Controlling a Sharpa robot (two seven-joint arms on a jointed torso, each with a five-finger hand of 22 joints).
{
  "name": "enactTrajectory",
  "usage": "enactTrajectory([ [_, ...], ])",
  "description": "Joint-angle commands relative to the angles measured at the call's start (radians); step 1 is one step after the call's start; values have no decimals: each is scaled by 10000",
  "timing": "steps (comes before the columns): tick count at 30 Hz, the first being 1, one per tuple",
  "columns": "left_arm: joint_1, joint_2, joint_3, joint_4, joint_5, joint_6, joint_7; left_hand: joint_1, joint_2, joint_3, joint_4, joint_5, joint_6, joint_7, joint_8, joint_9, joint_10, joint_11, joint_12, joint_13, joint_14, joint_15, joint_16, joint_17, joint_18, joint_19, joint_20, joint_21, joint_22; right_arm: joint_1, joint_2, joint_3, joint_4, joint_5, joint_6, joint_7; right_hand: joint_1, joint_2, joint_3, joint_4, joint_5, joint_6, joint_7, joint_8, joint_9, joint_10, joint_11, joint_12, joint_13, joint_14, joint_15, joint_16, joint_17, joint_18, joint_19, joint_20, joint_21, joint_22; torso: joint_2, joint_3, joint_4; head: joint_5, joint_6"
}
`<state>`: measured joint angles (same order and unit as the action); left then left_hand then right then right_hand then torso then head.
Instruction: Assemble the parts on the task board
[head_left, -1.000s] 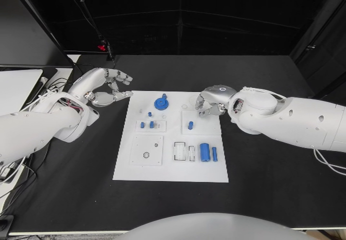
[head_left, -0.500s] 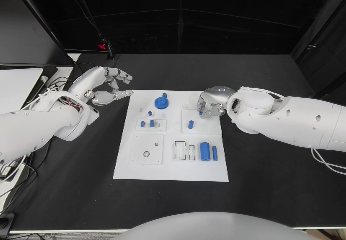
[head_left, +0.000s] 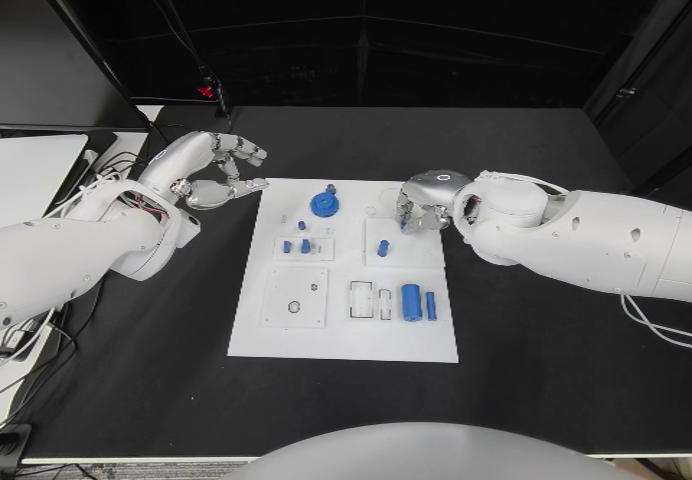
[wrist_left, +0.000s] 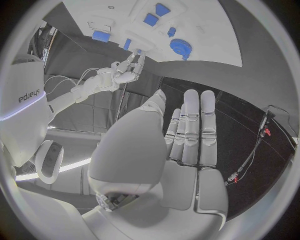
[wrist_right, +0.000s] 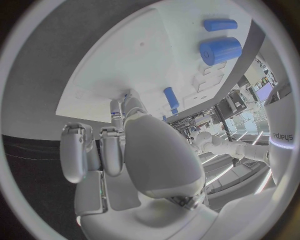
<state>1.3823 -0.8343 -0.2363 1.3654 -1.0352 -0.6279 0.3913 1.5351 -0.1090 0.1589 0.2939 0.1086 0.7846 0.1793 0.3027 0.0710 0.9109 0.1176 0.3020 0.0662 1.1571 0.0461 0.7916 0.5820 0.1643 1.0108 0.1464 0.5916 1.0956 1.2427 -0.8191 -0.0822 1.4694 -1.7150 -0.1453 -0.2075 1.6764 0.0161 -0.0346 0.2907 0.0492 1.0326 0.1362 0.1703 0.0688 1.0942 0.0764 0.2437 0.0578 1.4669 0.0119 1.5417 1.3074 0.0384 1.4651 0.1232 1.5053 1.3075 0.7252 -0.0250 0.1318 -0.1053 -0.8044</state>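
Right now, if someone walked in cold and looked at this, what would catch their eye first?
Probably the white task board in the middle of the black table, dotted with small blue parts, the round blue gear at its far end standing out. Next, the right hand with fingers down at the board's far right corner, and the left hand raised off its far left corner.

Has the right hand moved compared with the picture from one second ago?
Hardly. In the head view the right hand hovers at the task board's far right corner, near a small blue peg, as before; the slight offset matches the whole picture's shift.
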Motion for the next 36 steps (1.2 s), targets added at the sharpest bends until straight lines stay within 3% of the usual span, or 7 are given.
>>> enactTrajectory([
  [1, 19, 7, 8, -10, 66, -3, 141, -17, 74, -3, -22, 31, 39, 7, -30, -15, -15, 29, 64, -16, -18, -27, -33, -13, 176, -24, 5, -52, -11, -41, 14, -28, 17, -47, 162, 14, 81, -27, 118, -9, -17, 179, -28, 36, 24, 189, -27, -71, 24, 762, -80, -35, 1176, -162, 528, -81, 34, 2127, -2, 4, -6, -1, 15],
  [10, 19, 11, 8, -25, 66, 44, 114, -1, 97, 11, -19, 41, 37, 9, -34, -17, -24, 31, 63, -17, -5, -28, -37, -20, 177, -13, 4, -69, -16, -54, 5, -28, 85, -258, -50, -74, 160, 81, 350, -8, -15, 754, -157, 169, 75, 766, -150, -303, 24, 769, -193, -32, 1207, -160, 526, -183, 27, 2125, 1, 0, -4, -3, -16],
  [22, 19, 16, 8, -41, 66, 87, 99, 4, 110, 18, -17, 48, 40, 9, -34, -18, -25, 30, 64, -18, 1, -28, -39, -23, 177, -8, 4, -76, -19, -102, -178, -27, 386, -696, -1319, 111, 216, 76, 579, -10, -15, 1040, -224, 149, 69, 1178, -211, -643, 17, 774, -258, -32, 1228, -166, 542, -265, 39, 2138, -1, -2, -11, 29, -25],
  [36, 16, 34, 8, -87, 66, 140, 93, 11, 123, 26, -17, 55, 45, 7, -33, -18, -23, 30, 66, -17, 9, -28, -41, -27, 177, 0, 3, -85, -22, -106, -577, -18, 919, -872, -2314, 343, 184, 88, 708, -7, -15, 1108, -235, 95, 54, 1318, -206, -846, 20, 777, -255, -30, 1246, -170, 551, -272, 46, 2146, -5, -2, -4, 38, -30],
])
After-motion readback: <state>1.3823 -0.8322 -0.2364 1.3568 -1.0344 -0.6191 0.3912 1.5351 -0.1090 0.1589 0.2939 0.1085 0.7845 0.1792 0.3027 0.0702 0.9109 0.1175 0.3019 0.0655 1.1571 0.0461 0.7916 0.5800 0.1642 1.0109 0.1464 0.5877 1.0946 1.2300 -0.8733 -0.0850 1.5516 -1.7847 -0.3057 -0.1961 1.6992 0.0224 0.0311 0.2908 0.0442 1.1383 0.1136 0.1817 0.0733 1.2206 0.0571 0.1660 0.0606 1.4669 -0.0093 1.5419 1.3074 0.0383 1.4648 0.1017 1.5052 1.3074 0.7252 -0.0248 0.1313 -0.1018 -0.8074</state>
